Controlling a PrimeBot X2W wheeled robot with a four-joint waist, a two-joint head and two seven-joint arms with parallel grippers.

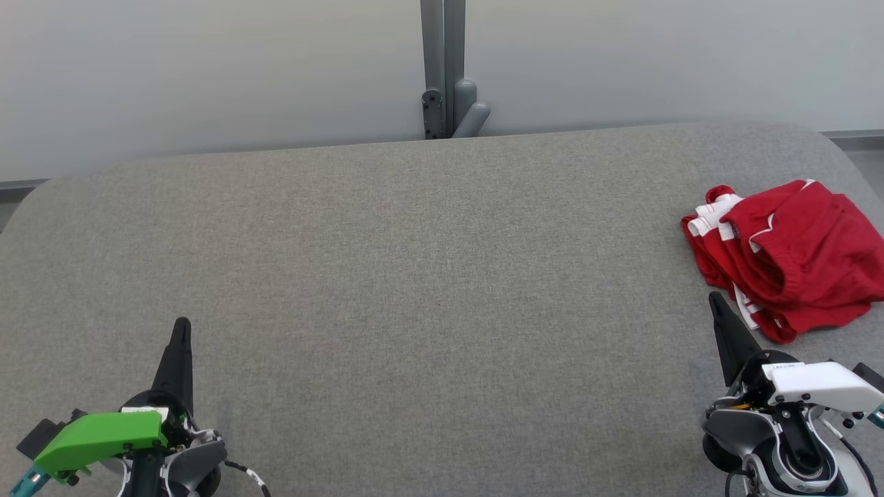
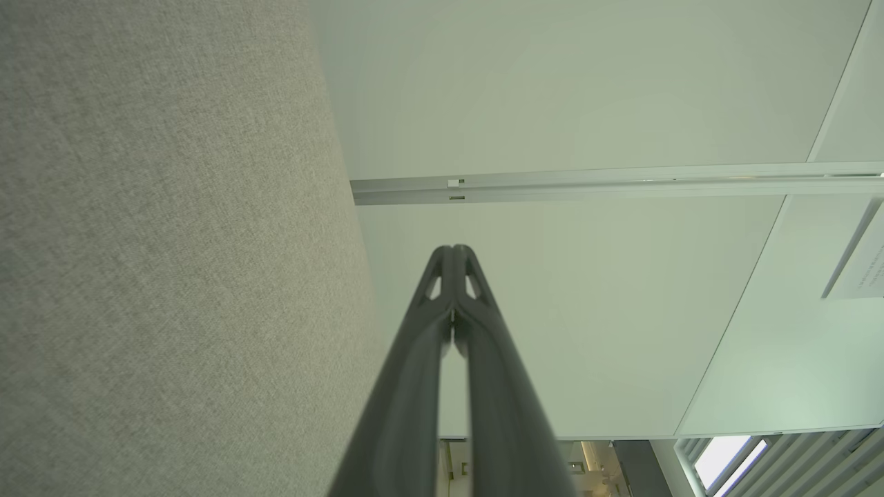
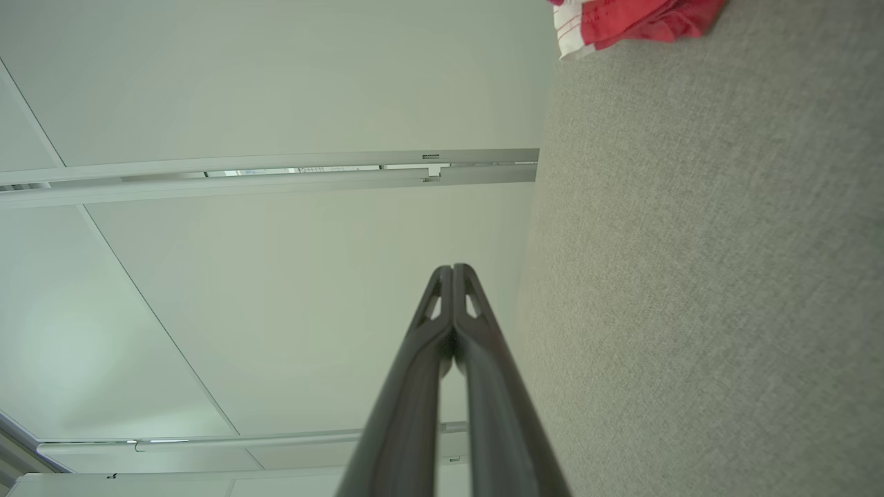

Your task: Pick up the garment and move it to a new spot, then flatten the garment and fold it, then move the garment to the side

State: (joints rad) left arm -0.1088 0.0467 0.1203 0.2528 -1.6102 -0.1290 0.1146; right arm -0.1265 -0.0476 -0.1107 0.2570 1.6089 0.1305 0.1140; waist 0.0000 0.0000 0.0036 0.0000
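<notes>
- The left gripper is clenched, its two dark fingers pressed into one point with nothing between them. It hangs over the near left corner of the table.
- The right gripper is clenched on nothing as well, over the near right corner. Its tip is near the garment's closest fold, and the right wrist view shows bare grey cloth between the two.
- The garment, red with white trim, lies at the table's right edge, about midway between the near and far edges. It is bunched in loose, uneven layers with an elastic waistband showing. Striped white parts poke out toward the table's middle, and its far side runs past the head view's right border.
- Beyond the table's far edge stand a pale wall and a grey post.
- Step in hand: the scene fits two stages. This may be a heap waiting to be lifted to a new spot, or a roughly folded bundle already set to the side. The ragged layers do not settle which.
- Either way, both arms are clear of the cloth, and neither has a hold on it.
</notes>
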